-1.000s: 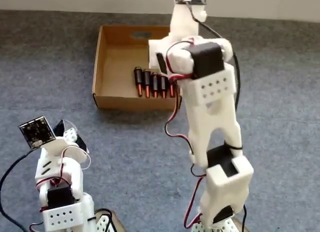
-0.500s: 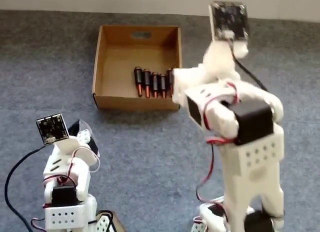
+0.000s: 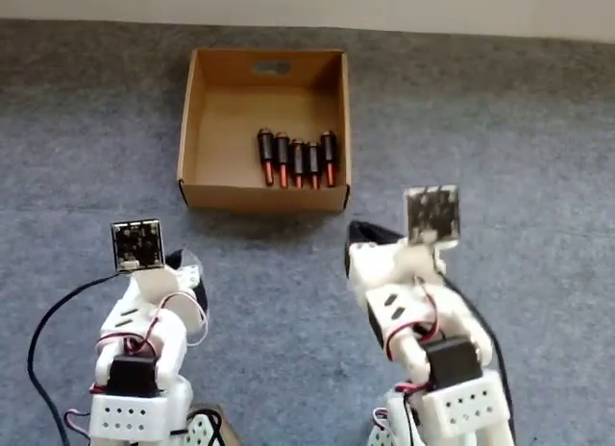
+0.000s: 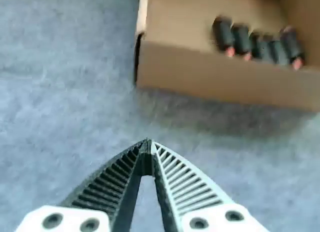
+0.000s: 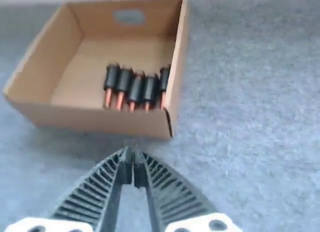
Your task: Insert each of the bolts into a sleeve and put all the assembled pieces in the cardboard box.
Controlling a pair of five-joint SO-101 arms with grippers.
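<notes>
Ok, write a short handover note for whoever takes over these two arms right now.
The left gripper is shut and holds nothing; it sits above the carpet, short of the cardboard box.
The right gripper is the same: shut, holding nothing, in front of the box.
Five assembled pieces lie side by side on the box floor, near its front right corner.
Done: those five are sleeved and boxed.
Left: probably nothing; confirm five is the full count.

Assembled pieces (image 3: pixel 298 160) — in cardboard box (image 3: pixel 259 197), right half.
</notes>
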